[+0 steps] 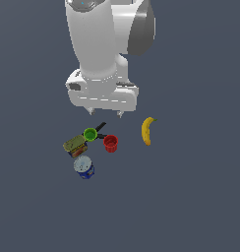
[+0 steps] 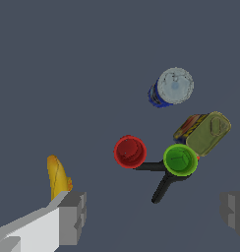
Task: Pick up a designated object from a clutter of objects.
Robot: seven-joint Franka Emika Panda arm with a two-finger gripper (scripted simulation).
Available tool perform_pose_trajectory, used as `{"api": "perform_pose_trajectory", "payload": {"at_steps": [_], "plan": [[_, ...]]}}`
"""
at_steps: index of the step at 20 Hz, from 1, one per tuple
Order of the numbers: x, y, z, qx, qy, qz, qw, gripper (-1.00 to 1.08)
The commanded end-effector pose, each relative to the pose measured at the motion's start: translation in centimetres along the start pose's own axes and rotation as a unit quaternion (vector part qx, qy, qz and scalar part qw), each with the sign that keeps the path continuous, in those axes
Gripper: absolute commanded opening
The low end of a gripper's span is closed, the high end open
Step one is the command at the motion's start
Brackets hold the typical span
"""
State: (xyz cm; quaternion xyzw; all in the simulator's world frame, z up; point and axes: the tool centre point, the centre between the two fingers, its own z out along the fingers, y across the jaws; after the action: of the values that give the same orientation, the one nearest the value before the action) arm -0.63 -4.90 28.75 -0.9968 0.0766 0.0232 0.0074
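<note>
The boxy can [image 1: 75,145] has an olive-green top and blue sides with a red-orange label; it sits at the exterior view's left of the clutter, touching the green cup [image 1: 90,134]. It also shows in the wrist view [image 2: 205,132]. My gripper [image 1: 105,114] hangs open and empty above the clutter, with its fingers [image 2: 73,217] spread wide. The red cup [image 1: 110,143], black clamp [image 1: 100,129], round blue silver-topped can [image 1: 84,167] and yellow banana [image 1: 147,131] lie on the floor nearby.
In the wrist view the green cup [image 2: 180,160] sits on the black clamp [image 2: 161,189], the red cup [image 2: 130,151] beside it, the round can [image 2: 172,87] apart, and the banana [image 2: 57,177] near one finger. The surface is plain dark grey.
</note>
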Motion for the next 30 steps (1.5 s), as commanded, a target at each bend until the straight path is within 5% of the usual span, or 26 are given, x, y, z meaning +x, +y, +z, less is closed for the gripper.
{"api": "perform_pose_trajectory", "payload": {"at_steps": [1, 8, 22, 30], "plan": [[0.6, 1.0, 1.3, 0.003, 0.001, 0.026, 0.9997, 1.0], [2.4, 5.9, 6.7, 0.011, 0.007, 0.139, 0.9902, 1.0], [2.9, 15.8, 16.6, 0.005, 0.022, 0.34, 0.9403, 1.0], [2.7, 16.8, 17.5, 0.003, 0.023, 0.356, 0.9342, 1.0]]}}
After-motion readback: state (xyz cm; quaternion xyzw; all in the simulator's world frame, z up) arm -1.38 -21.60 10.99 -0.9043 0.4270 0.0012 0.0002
